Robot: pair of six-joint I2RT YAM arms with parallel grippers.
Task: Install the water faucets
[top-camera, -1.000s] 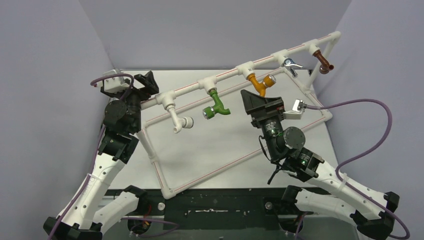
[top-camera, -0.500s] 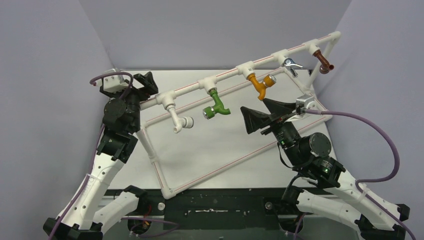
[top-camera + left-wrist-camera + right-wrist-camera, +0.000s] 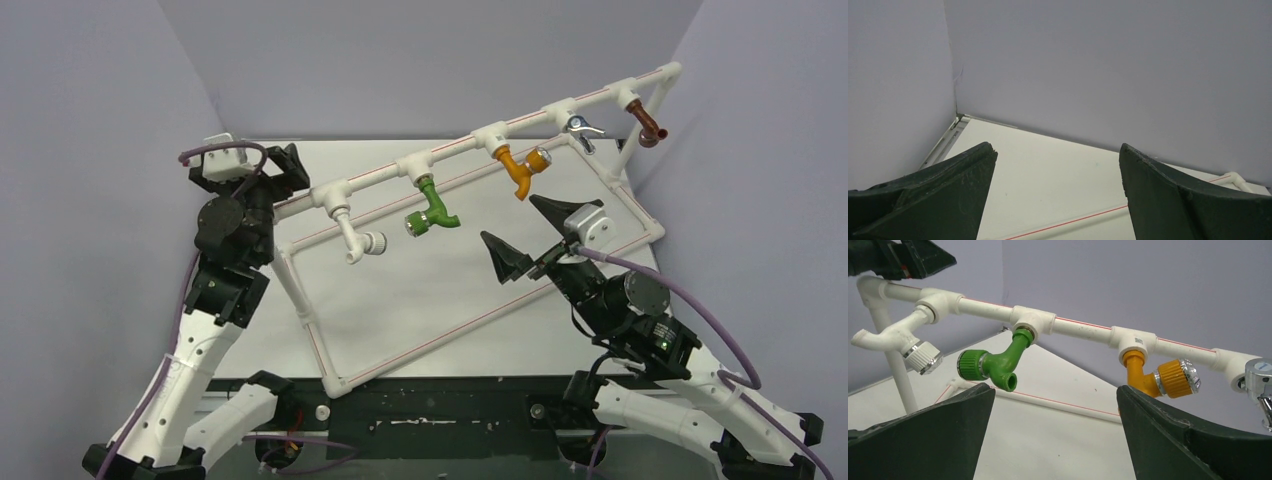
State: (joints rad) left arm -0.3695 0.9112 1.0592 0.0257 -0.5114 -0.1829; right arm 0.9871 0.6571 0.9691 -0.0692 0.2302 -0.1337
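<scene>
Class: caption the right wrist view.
Open right claw faces a white plastic bent faucet, a green plastic bent faucet and an orange plastic bent faucet on a red-striped white pipe.

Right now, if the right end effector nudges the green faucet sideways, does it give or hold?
Likely stiff: the green faucet looks like thick moulded plastic. It may swivel rather than bend, since it hangs from one tee of the pipe frame by its neck alone. A hard push might shift the light-looking frame on the table.

Water faucets [image 3: 433, 212] hang along the pipe frame [image 3: 455, 148]; my right tool [image 3: 507, 217] sits before it, my left tool [image 3: 298, 168] at its left end.
</scene>
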